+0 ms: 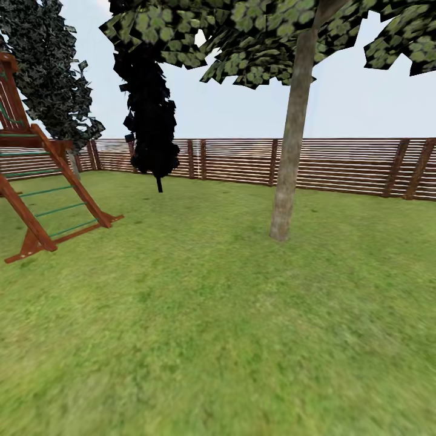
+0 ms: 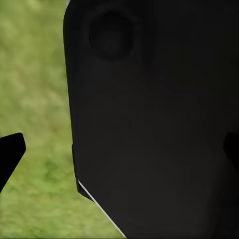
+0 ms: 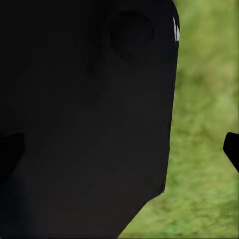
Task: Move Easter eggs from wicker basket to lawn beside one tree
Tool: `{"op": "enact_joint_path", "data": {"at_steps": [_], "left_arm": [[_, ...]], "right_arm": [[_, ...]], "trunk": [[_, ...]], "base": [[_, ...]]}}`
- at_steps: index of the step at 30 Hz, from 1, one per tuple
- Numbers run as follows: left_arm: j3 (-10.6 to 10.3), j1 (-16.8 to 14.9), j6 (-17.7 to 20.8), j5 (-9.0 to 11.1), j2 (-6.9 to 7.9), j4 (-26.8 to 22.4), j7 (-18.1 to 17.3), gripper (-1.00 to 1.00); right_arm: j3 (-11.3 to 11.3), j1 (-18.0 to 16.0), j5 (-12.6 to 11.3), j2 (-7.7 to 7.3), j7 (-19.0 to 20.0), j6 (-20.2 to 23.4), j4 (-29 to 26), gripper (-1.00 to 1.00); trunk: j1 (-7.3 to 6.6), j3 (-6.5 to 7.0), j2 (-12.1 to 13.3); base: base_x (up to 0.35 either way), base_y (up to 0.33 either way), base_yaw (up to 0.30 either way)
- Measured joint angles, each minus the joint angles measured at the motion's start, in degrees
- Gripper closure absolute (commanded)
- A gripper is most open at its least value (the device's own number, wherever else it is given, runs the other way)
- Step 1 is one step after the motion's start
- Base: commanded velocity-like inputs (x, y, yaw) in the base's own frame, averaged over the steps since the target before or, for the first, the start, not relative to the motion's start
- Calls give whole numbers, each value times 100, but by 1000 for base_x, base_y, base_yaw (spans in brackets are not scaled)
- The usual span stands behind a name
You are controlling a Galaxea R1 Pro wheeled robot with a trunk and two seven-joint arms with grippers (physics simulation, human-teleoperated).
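A tree [image 1: 290, 157] with a smooth pale grey-beige trunk stands on the lawn [image 1: 206, 327], right of centre and a few metres ahead, its dark angular leaves overhead. The three Easter eggs and the wicker basket are out of view. In the left wrist view my left gripper [image 2: 119, 152] is open, its dark fingertips [image 2: 11, 153] far apart at the picture's sides, with a black part of the robot's body [image 2: 159, 124] behind. My right gripper [image 3: 119, 149] is likewise open over grass, holding nothing.
A brown wooden play frame with green rungs [image 1: 42, 200] stands at the left. A thin black-trunked dark tree [image 1: 151, 133] rises behind it near the slatted brown fence [image 1: 345, 166], which closes the far side. Open grass stretches from me to the pale trunk.
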Motion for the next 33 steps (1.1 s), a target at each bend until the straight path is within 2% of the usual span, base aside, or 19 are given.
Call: {"op": "enact_joint_path", "data": {"at_steps": [5, 13, 18, 29, 33], "left_arm": [[7, 8, 5, 24, -102, -21, -19, -100], [30, 15, 26, 40, -175, -271, -44, -100], [33, 15, 31, 40, -141, -298, -48, -100], [32, 15, 38, 40, -140, -298, -42, -100], [32, 15, 34, 40, -140, -298, -40, -100]], "right_arm": [[8, -27, -6, 4, 63, 16, -16, -100], [-21, -289, -29, -39, 51, -214, -231, -100], [11, -358, 8, -30, 55, -409, -237, -100], [11, -358, 13, -43, 56, -415, -250, -100], [18, -358, 12, -41, 56, -424, -251, -100]], "trunk": [[0, 2, 1], [1, 2, 1], [1, 2, 1], [1, 2, 1], [0, 2, 1]], "base": [[0, 0, 0], [0, 0, 0], [0, 0, 0], [0, 0, 4], [0, 0, 185]]}}
